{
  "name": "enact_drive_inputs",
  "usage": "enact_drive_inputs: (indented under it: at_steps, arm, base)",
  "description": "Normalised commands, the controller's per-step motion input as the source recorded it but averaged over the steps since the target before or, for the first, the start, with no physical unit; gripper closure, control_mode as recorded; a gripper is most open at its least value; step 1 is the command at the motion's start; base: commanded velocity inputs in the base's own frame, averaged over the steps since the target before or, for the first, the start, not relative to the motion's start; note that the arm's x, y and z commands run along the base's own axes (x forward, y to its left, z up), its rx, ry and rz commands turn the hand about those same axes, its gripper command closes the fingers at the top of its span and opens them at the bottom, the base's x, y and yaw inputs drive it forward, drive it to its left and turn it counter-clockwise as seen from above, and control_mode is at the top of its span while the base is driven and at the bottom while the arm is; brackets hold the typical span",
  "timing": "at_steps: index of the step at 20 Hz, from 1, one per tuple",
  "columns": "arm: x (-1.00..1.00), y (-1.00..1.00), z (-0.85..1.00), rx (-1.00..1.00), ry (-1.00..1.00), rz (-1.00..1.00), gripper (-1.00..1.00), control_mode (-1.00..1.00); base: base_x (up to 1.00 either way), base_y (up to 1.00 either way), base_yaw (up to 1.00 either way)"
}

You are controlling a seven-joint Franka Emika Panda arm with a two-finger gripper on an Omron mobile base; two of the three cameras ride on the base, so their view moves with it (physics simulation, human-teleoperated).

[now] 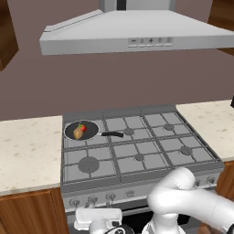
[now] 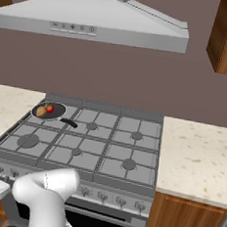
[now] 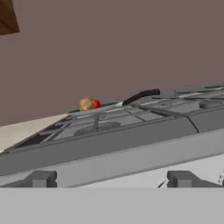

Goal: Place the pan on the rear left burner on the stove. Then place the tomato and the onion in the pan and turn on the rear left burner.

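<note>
Small round grey stove knobs (image 1: 93, 199) along front panel look stiff, smooth, likely slippery: pinch far-left one across its rim & twist. Shallow black pan (image 1: 81, 130) w/ red tomato (image 1: 83, 127) & tan onion (image 1: 78, 133) sits on rear left burner; gripper (image 3: 111, 178) just before the panel, fingers apart, empty.

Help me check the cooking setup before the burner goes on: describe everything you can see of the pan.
The pan is round, shallow and black, matte like coated metal, with a long curved black handle pointing toward the stove's middle. It sits flat and upright on the grey grate over the rear left burner of the stove, at the back-left corner. Inside it lie the tan onion and the red tomato, close together. In the hand view its rim and handle show edge-on above the grates. Nothing grips it.
</note>
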Motion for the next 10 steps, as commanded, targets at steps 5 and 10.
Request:
enact_drive_inputs:
  at_steps: [5, 10]
  arm:
    - [-0.08, 0.0, -0.14, 0.0, -0.18, -0.06, -1.0, -1.0]
    - [0.0, -0.01, -0.18, 0.0, 0.0, -0.05, -1.0, -1.0]
  base:
    - [0.0, 0.0, 0.0]
    - [0.0, 0.0, 0.0]
